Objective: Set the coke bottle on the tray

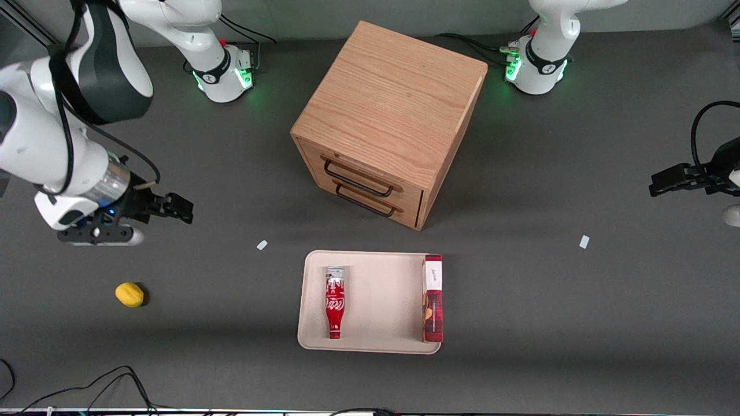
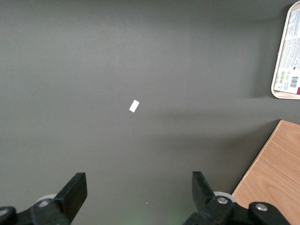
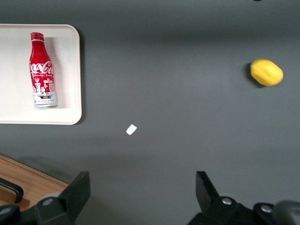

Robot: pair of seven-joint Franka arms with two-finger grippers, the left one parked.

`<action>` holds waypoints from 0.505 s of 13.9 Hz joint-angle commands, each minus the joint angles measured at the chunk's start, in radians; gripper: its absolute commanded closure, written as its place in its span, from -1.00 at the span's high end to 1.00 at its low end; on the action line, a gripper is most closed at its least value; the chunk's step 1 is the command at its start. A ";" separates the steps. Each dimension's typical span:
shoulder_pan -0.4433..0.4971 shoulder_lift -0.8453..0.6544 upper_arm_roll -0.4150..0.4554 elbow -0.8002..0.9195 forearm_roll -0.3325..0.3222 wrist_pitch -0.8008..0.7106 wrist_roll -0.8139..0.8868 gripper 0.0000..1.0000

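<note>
The coke bottle point(image 1: 335, 301) lies flat on the beige tray point(image 1: 376, 341), red cap toward the front camera, silvery end toward the cabinet. It also shows in the right wrist view point(image 3: 41, 70) on the tray point(image 3: 65, 117). My right gripper point(image 1: 173, 208) hangs above the bare table toward the working arm's end, well away from the tray. It is open and empty, with bare table between its fingers point(image 3: 140, 187).
A flat red-and-white box point(image 1: 432, 297) lies on the tray's edge toward the parked arm. A wooden drawer cabinet point(image 1: 387, 115) stands farther from the front camera than the tray. A yellow lemon point(image 1: 129, 294) lies near my gripper. Small white markers point(image 1: 262, 245) lie on the table.
</note>
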 commanded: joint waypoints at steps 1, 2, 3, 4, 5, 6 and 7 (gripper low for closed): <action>-0.029 -0.083 -0.001 -0.071 0.029 0.008 -0.004 1.00; -0.043 -0.094 -0.001 -0.069 0.029 0.008 -0.009 1.00; -0.045 -0.101 -0.001 -0.066 0.026 0.007 -0.018 1.00; -0.046 -0.112 -0.001 -0.065 0.018 -0.010 -0.019 1.00; -0.046 -0.114 -0.002 -0.061 0.015 -0.026 -0.021 1.00; -0.048 -0.114 -0.002 -0.061 0.015 -0.029 -0.022 1.00; -0.049 -0.114 -0.001 -0.061 0.015 -0.030 -0.022 1.00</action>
